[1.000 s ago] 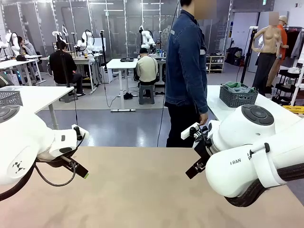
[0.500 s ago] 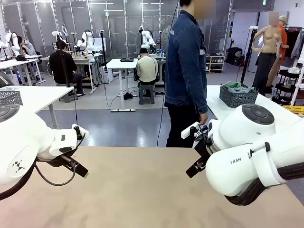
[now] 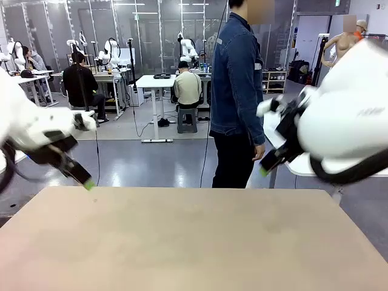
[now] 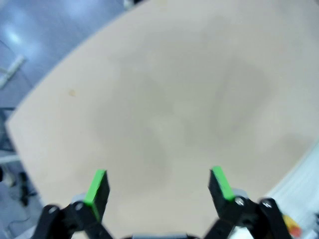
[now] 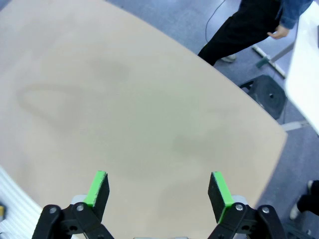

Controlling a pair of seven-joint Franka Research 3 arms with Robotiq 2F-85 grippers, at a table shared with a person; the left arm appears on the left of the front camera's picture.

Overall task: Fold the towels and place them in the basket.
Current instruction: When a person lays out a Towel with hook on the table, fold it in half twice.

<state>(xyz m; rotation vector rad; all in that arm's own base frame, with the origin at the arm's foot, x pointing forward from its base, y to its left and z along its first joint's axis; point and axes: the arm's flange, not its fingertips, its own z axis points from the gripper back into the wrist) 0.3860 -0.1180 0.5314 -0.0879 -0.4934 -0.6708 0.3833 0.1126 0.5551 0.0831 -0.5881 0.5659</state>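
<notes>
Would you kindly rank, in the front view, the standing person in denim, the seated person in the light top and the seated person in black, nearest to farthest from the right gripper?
From the right gripper:
1. Standing person in denim, right beside it at the table's far side.
2. Seated person in the light top, mid-room behind.
3. Seated person in black, far left background.

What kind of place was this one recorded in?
Most likely a robotics lab in an open hall: the left claw and right claw, both open, hang over a tan table; a person in a denim jacket stands at its far side; behind, seated people work at white worktables.
</notes>
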